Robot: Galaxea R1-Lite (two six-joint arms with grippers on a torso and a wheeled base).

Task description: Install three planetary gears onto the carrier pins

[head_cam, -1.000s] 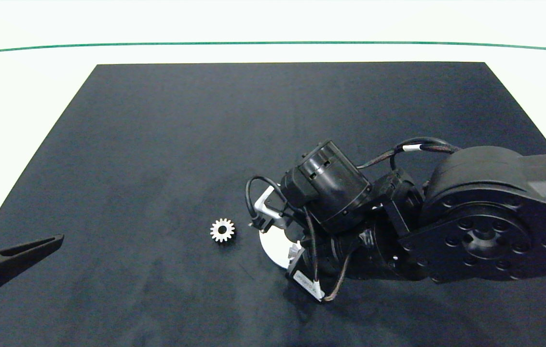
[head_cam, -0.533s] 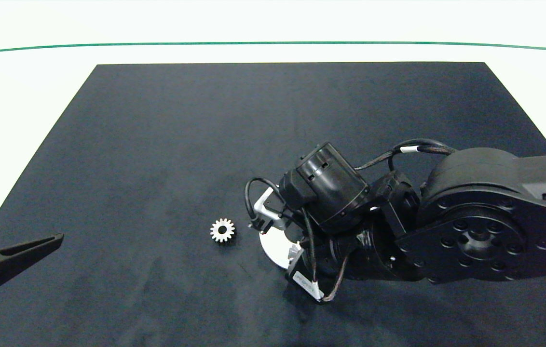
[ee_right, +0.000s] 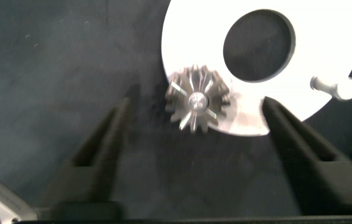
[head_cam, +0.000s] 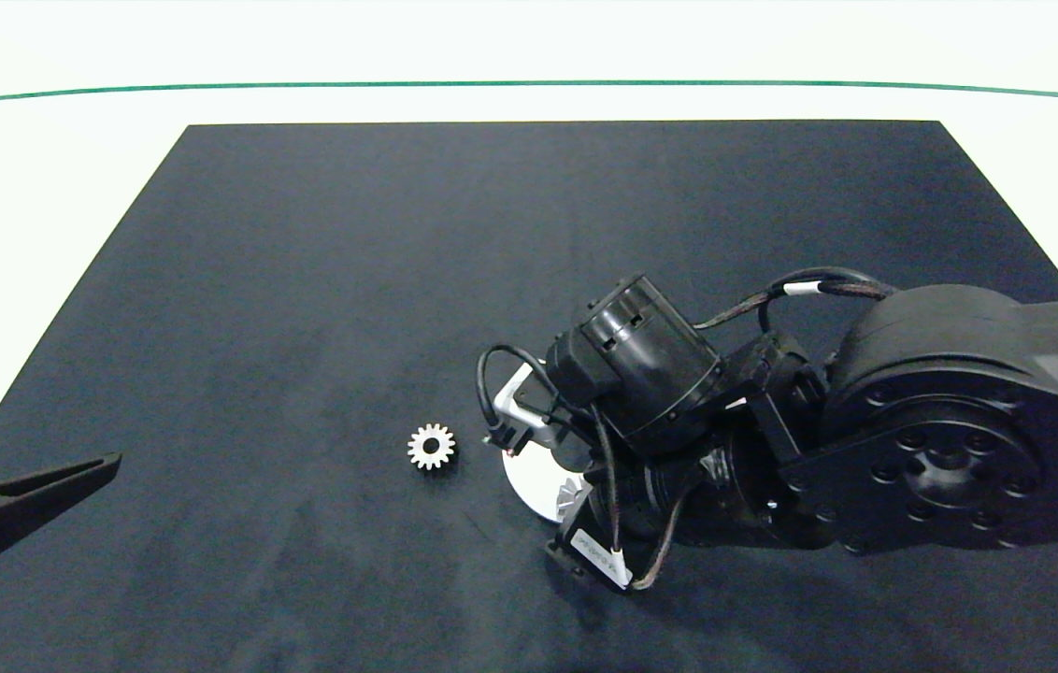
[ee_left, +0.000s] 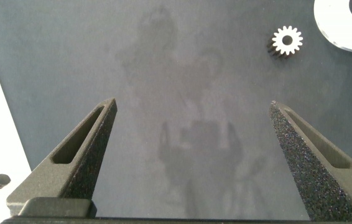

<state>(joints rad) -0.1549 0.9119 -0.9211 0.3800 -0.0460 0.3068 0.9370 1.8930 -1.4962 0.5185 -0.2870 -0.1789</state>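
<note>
Right end effector [ee_right: 194, 149] open — gear [ee_right: 197, 104] pinned.

The loose gear [head_cam: 432, 447] looks like bright, matt silver metal, as does the gear [ee_right: 197, 106] seated on a pin. The disc [ee_right: 325, 74] is smooth, flat white with a dull sheen. The mat [head_cam: 398, 262] is dark, soft-looking matt cloth. The left gripper [ee_left: 191, 155] has grainy, rough black pads [ee_left: 300, 155].
</note>
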